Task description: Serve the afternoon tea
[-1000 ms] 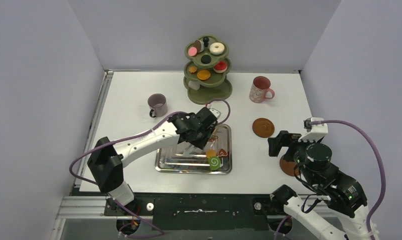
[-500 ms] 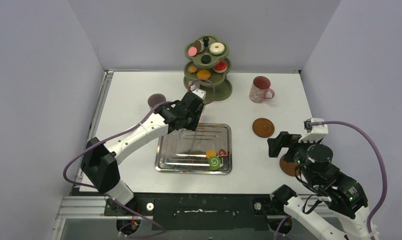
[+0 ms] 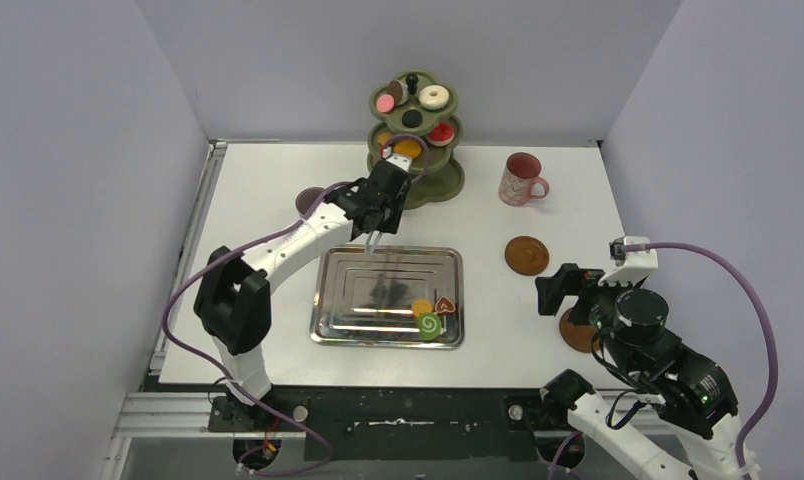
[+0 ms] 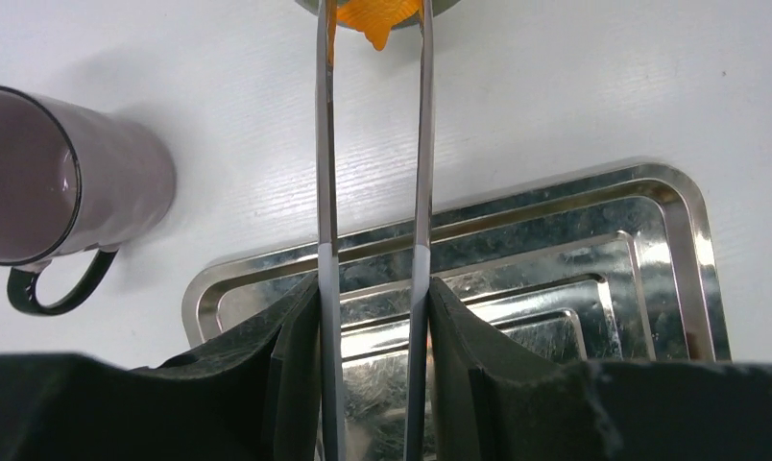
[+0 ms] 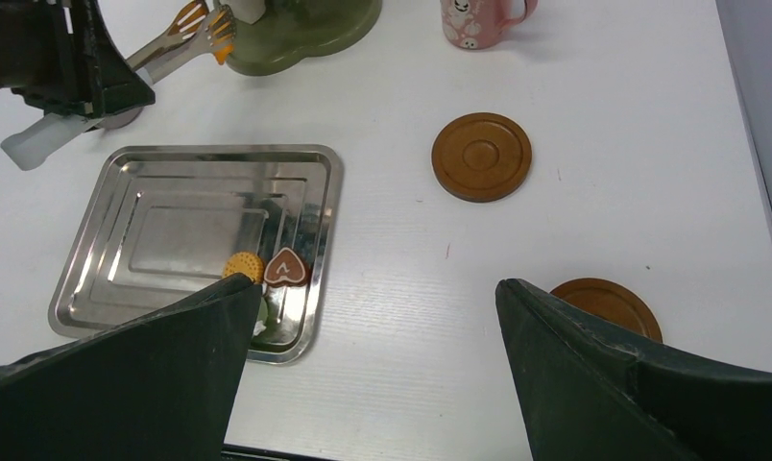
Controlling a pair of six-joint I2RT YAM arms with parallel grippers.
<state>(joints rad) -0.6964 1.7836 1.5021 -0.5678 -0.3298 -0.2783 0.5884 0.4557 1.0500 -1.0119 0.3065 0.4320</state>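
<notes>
The left gripper [image 4: 373, 307] is squeezed shut on a pair of metal tongs [image 4: 323, 173], with one finger on each side. The tongs point to 12 o'clock. Their tips pinch an orange sweet [image 4: 377, 17]. The sweet is up off the counter [image 4: 574, 86], right by the rim of the lowest tier of the green stand [image 3: 415, 130]. I cannot tell if it touches the stand.

The stand is at 12 o'clock on the counter. A white donut [image 3: 435, 96] and a pink sweet [image 3: 385, 102] sit on its top tier. A red sweet [image 3: 440, 132] sits on the middle tier.

The shiny tray [image 4: 670, 250] lies in the middle of the counter. Three sweets sit close together in its 5 o'clock corner: a round biscuit [image 5: 242, 265], a brown heart [image 5: 285, 268] and a green swirl roll [image 3: 429, 325].

The mauve mug [image 4: 65, 182] stands on the counter at 10 o'clock from the tray. The pink mug [image 5: 478, 19] stands at 2 o'clock on the counter. One brown coaster [image 5: 481, 157] lies at 3 o'clock from the tray. The other coaster [image 5: 608, 305] lies near 4 o'clock. Both mugs are well apart from the coasters.

The right gripper [image 5: 377, 288] is wide open and grasps nothing. It hangs over the counter at 4 o'clock, well to the right of the tray.
</notes>
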